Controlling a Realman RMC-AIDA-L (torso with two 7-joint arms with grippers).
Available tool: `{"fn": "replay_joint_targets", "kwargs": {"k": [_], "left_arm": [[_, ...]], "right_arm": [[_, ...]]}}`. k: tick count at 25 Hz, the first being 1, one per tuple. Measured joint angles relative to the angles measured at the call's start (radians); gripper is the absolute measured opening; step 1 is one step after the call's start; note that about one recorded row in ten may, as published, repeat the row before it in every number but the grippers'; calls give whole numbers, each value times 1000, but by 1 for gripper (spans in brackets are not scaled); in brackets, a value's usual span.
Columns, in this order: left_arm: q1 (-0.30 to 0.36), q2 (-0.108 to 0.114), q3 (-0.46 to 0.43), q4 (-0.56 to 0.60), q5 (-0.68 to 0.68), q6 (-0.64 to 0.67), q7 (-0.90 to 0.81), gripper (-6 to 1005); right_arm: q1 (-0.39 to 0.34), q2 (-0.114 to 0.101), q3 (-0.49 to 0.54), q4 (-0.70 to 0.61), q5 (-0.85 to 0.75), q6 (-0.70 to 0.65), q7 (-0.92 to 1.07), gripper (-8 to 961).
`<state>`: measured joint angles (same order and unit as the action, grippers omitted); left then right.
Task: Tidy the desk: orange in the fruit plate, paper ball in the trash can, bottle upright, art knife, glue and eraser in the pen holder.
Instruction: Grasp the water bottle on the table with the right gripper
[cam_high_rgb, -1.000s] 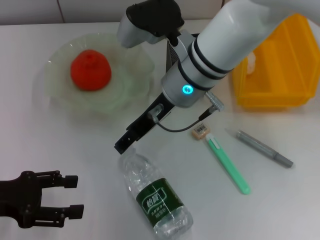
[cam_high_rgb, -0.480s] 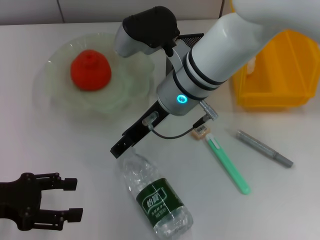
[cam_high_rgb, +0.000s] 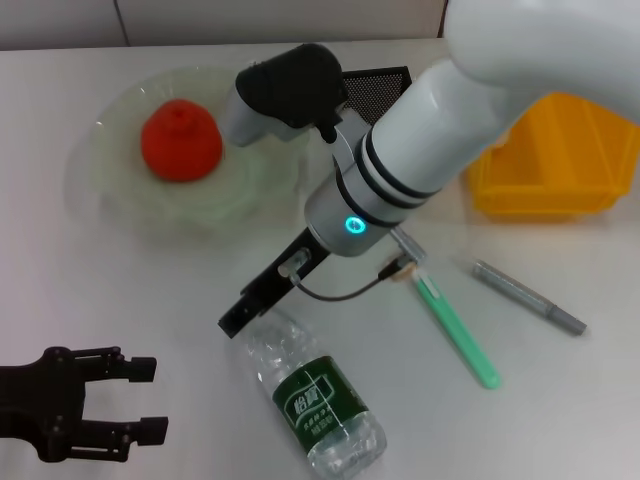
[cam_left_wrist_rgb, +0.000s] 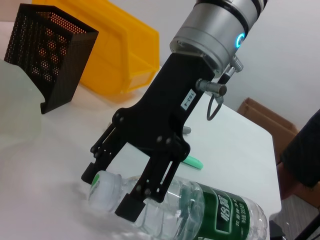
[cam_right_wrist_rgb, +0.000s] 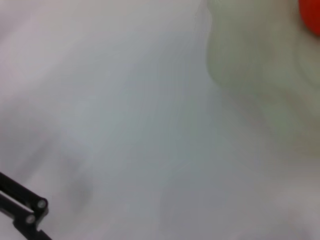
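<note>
The right end effector (cam_high_rgb: 240, 318) is seen lower and further toward the lower left of the head view than in the earlier frames, now reaching the cap end of the bottle (cam_high_rgb: 312, 395). In the left wrist view the right end effector (cam_left_wrist_rgb: 107, 187) is shown with fingers spread, one on each side of the bottle's (cam_left_wrist_rgb: 200, 207) neck and white cap; the cap is between them, and contact cannot be confirmed. The bottle is lying on its side on the bench (cam_high_rgb: 150, 290), low centre of the head view, in the same spot as before.

The left end effector (cam_high_rgb: 140, 398) is parked at the lower left corner of the head view, fingers apart, unchanged from the earlier frames.

The orange (cam_high_rgb: 180, 140) is sitting in the fruit plate (cam_high_rgb: 110, 185), upper left. The pen holder (cam_high_rgb: 380, 88) is more exposed than before, behind the right arm, upper centre; it is also seen upright in the left wrist view (cam_left_wrist_rgb: 50, 62). The trash can (cam_high_rgb: 545, 160) is at the upper right. The eraser (cam_high_rgb: 403, 268) is now mostly hidden by the arm's cable connector, right of centre. A green art knife (cam_high_rgb: 455, 330) and a grey pen-like object (cam_high_rgb: 528, 297) are lying on the bench right of centre, not moved.
</note>
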<state>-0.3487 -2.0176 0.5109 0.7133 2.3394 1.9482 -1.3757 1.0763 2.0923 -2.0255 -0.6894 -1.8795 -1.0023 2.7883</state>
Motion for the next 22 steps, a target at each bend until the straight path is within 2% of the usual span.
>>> {"fn": "replay_joint_targets", "kwargs": {"k": [4,7,12,18,22], "left_arm": [[-4,-2,0,0,0,0,1,831],[-6,-3,0,0,0,0,2,831],[-2,-3,-1,0,-1,-1,10,831],[1,-3,-1,-2,-3,-8,13,831],[2,-2,-4,-2,-4,-9,13,831]], "right_arm": [[9,0,-89,1,26,42,25,790],[9,0,-113,-11,37,50,27,789],[-2,0,-106,-27,38,50,18,557],[-11,0,-104,-47,35,49,1,458],[-60,-1,-62,-95,27,43,-45,458]]}}
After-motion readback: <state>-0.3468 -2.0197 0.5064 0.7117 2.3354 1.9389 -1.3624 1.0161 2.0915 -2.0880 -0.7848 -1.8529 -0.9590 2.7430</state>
